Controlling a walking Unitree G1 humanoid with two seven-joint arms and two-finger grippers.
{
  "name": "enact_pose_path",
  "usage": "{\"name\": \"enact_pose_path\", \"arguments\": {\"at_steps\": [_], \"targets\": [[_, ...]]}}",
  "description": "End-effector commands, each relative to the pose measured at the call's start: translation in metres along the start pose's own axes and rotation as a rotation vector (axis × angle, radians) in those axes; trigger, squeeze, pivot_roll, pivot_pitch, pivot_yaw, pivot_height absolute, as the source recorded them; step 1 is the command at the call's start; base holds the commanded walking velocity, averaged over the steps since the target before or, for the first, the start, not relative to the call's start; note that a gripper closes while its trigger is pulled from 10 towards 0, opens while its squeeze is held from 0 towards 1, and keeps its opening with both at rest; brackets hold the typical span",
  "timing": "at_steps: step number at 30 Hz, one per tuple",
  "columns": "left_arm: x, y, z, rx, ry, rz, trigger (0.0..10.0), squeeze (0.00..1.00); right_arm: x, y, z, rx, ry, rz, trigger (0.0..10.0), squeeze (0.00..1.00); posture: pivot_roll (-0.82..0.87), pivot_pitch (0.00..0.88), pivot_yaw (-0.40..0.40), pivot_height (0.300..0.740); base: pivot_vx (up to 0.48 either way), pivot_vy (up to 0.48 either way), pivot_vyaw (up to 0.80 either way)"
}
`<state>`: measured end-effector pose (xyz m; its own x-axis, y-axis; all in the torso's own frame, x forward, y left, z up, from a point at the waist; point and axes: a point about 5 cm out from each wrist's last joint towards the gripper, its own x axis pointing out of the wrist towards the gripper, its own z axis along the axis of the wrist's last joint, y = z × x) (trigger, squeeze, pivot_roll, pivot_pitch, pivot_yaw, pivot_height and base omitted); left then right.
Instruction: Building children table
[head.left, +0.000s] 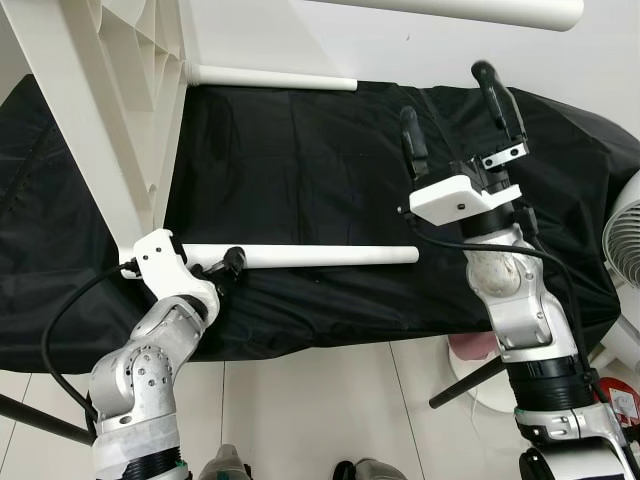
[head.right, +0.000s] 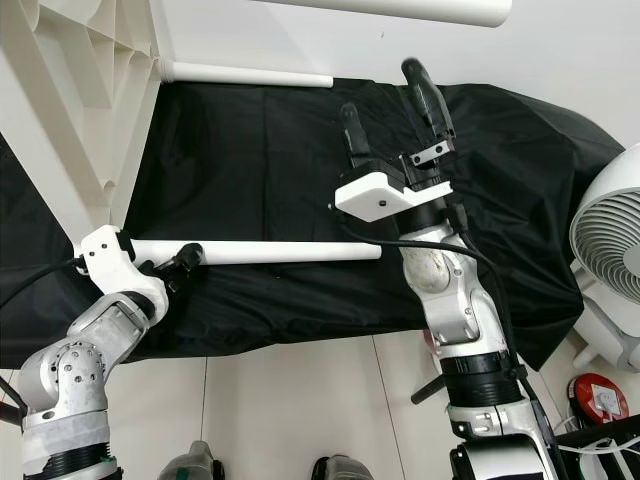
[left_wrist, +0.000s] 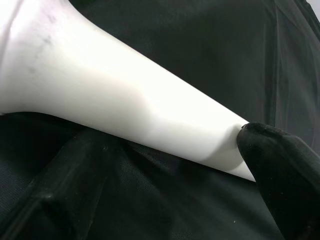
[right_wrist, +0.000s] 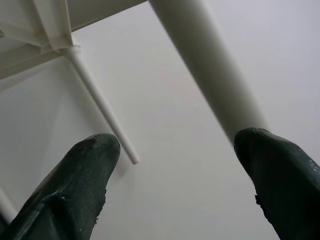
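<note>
The white table leg (head.left: 300, 256) is lying lengthwise along the black-covered desk's (head.left: 300, 150) near edge; the left gripper (head.left: 225, 266) is open at its near end; the right gripper (head.left: 460, 110) is hovering released, further off.

I noted a white fan (head.right: 608, 265) at the right, a red object (head.right: 600, 398) on the tiled floor (head.left: 330, 410) below it.

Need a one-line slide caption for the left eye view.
Left gripper open at white table leg on black cloth; right gripper open above.
</note>
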<state>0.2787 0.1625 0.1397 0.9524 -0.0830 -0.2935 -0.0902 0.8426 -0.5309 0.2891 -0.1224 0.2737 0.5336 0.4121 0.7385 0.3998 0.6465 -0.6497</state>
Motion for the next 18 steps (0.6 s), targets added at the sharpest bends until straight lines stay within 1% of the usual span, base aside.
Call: {"name": "enact_pose_path", "arguments": {"at_steps": [1, 3, 4, 6, 7, 8, 10, 11, 12, 13, 15, 18], "targets": [[0.002, -0.004, -0.004, -0.004, 0.019, -0.012, 10.0, 0.0, 0.006, -0.001, 0.004, -0.027, -0.045, -0.01, 10.0, 0.0, 0.12, 0.051, -0.03, 0.74, 0.0, 0.0, 0.0], [0.003, -0.006, -0.004, -0.003, 0.021, -0.017, 10.0, 0.0, 0.015, 0.002, 0.01, -0.044, -0.097, -0.017, 10.0, 0.0, 0.12, 0.049, -0.028, 0.74, 0.0, 0.0, 0.0], [0.003, -0.006, -0.004, -0.003, 0.021, -0.017, 10.0, 0.0, 0.015, 0.002, 0.01, -0.044, -0.097, -0.017, 10.0, 0.0, 0.12, 0.049, -0.028, 0.74, 0.0, 0.0, 0.0], [0.005, -0.007, -0.004, -0.003, 0.022, -0.022, 10.0, 0.0, 0.027, 0.004, 0.016, -0.052, -0.158, -0.015, 10.0, 0.0, 0.12, 0.049, -0.028, 0.74, 0.0, 0.0, 0.0], [0.005, -0.007, -0.004, -0.003, 0.022, -0.023, 10.0, 0.0, 0.028, 0.004, 0.017, -0.051, -0.163, -0.015, 10.0, 0.0, 0.12, 0.049, -0.028, 0.74, 0.0, 0.0, 0.0], [0.005, -0.007, -0.004, -0.003, 0.022, -0.023, 10.0, 0.0, 0.028, 0.004, 0.017, -0.051, -0.163, -0.015, 10.0, 0.0, 0.12, 0.049, -0.028, 0.74, 0.0, 0.0, 0.0], [0.005, -0.008, -0.004, -0.002, 0.023, -0.025, 10.0, 0.0, 0.039, 0.0, 0.023, -0.048, -0.2, -0.023, 10.0, 0.0, 0.11, 0.049, -0.022, 0.74, 0.0, 0.0, 0.0], [0.006, -0.008, -0.004, 0.0, 0.025, -0.026, 10.0, 0.0, 0.045, 0.0, 0.026, -0.036, -0.215, -0.007, 10.0, 0.0, 0.1, 0.047, -0.021, 0.74, 0.0, 0.0, 0.0], [0.006, -0.008, -0.004, 0.0, 0.025, -0.026, 10.0, 0.0, 0.045, 0.0, 0.026, -0.036, -0.215, -0.007, 10.0, 0.0, 0.1, 0.047, -0.021, 0.74, 0.0, 0.0, 0.0], [0.006, -0.008, -0.005, 0.002, 0.026, -0.027, 10.0, 0.0, 0.049, 0.001, 0.028, -0.023, -0.218, 0.028, 10.0, 0.0, 0.1, 0.047, -0.021, 0.74, 0.0, 0.0, 0.0], [0.007, -0.008, -0.005, 0.002, 0.026, -0.028, 10.0, 0.0, 0.052, 0.001, 0.029, -0.025, -0.227, 0.039, 10.0, 0.0, 0.1, 0.047, -0.021, 0.74, 0.0, 0.0, 0.0], [0.008, -0.01, -0.005, 0.003, 0.027, -0.034, 10.0, 0.0, 0.066, -0.005, 0.034, -0.02, -0.243, 0.096, 10.0, 0.0, 0.08, 0.047, -0.016, 0.74, 0.0, 0.0, 0.0]]}}
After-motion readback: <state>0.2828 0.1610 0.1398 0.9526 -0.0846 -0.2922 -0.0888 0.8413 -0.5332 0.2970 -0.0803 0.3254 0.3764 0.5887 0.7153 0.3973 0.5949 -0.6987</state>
